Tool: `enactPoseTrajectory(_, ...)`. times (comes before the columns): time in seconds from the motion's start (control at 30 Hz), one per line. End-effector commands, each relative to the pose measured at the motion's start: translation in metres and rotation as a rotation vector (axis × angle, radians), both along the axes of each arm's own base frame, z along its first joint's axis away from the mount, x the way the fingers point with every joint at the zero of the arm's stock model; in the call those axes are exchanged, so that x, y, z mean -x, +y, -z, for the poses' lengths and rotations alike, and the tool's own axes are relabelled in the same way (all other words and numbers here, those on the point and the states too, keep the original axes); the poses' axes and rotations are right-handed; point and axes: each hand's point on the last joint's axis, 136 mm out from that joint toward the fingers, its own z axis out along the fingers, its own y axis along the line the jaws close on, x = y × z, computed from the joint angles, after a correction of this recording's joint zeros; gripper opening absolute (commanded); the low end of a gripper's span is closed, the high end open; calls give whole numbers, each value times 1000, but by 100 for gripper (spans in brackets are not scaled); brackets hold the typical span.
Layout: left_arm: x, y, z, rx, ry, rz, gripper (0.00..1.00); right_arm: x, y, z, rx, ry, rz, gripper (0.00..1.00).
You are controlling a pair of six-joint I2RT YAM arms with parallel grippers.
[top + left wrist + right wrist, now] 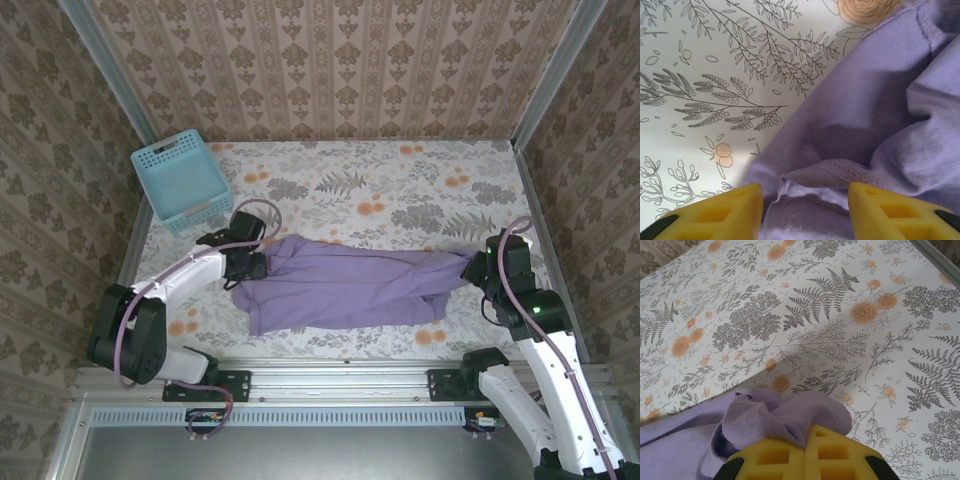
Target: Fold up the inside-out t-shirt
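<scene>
– Two claws, one shirt: where is it?
– Stretched across the near worktop between them. My right claw is pinched tight on a bunched end. My left claw has its fingers apart, straddling a stitched hem and gripping nothing as far as I can see.
– How will it handle?
– Light, limp, clingy rather than slippery, I'd judge. It sags and bunches wherever it isn't held taut. I'd take it at the hem or a seam, where doubled cloth gives a firmer bite.
</scene>
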Motion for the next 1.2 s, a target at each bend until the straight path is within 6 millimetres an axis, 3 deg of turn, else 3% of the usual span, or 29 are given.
enactPoseTrajectory(0.0, 4, 6, 14, -54, 73, 2, 49, -2, 0, 0, 8, -5, -9, 0)
enactPoseTrajectory(0.2, 5, -2, 23, -9, 92, -8, 47, 5, -13, -10, 49, -6, 34, 0)
enactPoseTrajectory(0.4, 3, -32, 16, 94, 68, 53, 27, 0, -6, -4, 16, -5, 14, 0)
enactPoseTrajectory(0.47, 3, -29, 12, 77, 57, 43, 21, 1, -6, -2, 14, -1, 16, 0)
enactPoseTrajectory(0.63, -1, -26, -6, 32, -6, 65, 19, -2, -5, -4, 19, 1, 0, 0)
enactPoseTrajectory(0.83, -6, -22, -19, 29, -61, 56, 10, -7, -5, -7, 20, 4, -6, 0)
enactPoseTrajectory(0.93, -6, -19, -21, 12, -45, 53, 10, -7, -5, -10, 18, 1, -4, 0)
enactPoseTrajectory(1.03, -3, -14, -19, -22, -22, 55, 27, -6, -5, -10, 15, 3, -9, 0)
enactPoseTrajectory(1.17, 3, -13, -7, -38, 35, 62, 31, -6, -4, -7, 8, 8, -13, 0)
